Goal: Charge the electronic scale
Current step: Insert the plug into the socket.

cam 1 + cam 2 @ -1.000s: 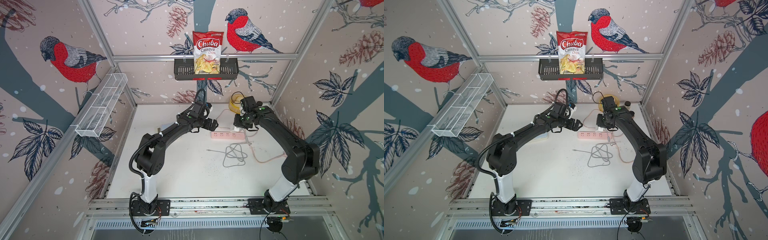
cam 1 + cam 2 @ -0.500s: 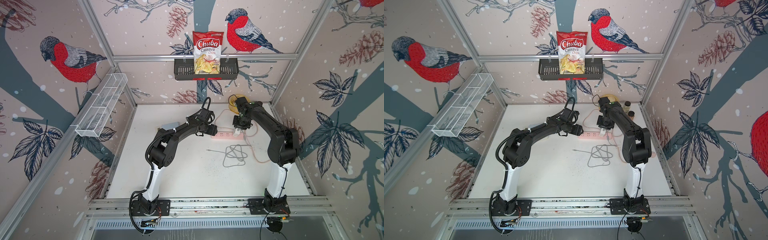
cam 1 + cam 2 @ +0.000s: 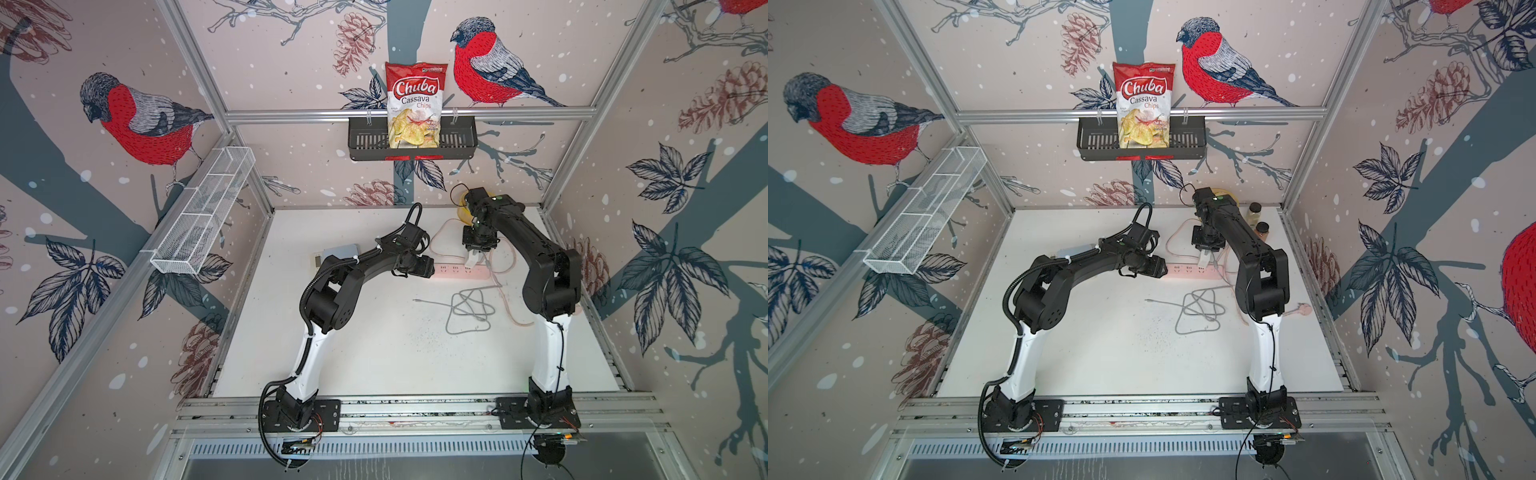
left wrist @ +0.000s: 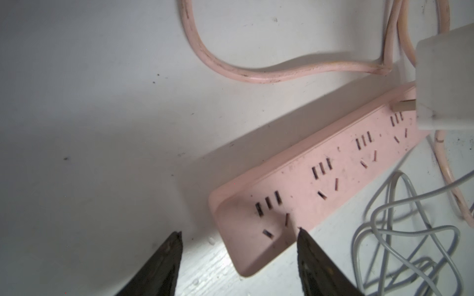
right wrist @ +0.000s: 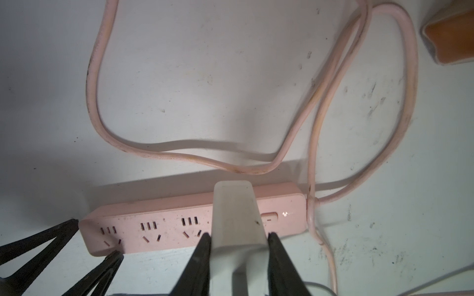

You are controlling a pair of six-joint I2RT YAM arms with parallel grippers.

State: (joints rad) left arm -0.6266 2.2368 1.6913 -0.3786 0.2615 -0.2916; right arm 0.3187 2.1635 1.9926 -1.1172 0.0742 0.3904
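Observation:
The electronic scale (image 3: 337, 251) lies at the back left, mostly hidden behind my left arm; its edge also shows in a top view (image 3: 1068, 251). My left gripper (image 4: 238, 233) straddles the free end of the pink power strip (image 4: 320, 174), fingers (image 5: 74, 224) still closing around that end. Held over the strip's switch end, the white charger cube (image 5: 234, 217) sits in my shut right gripper (image 5: 239, 237). The cube (image 4: 446, 84) is tilted, its prongs showing just above the strip's face. Both top views show this gripper (image 3: 473, 258) and cube (image 3: 1204, 259).
A loose grey cable (image 3: 469, 309) lies coiled in front of the strip. The strip's pink cord (image 5: 179, 153) loops behind it. Brown-capped bottles (image 3: 1254, 212) stand at the back right. A chips bag (image 3: 415, 104) sits in the wall basket, and a wire basket (image 3: 203, 216) hangs on the left.
My left gripper has moved down to the strip's end and begun to narrow its jaws around it. The right arm has swung in, bringing the charger cube down over the strip.

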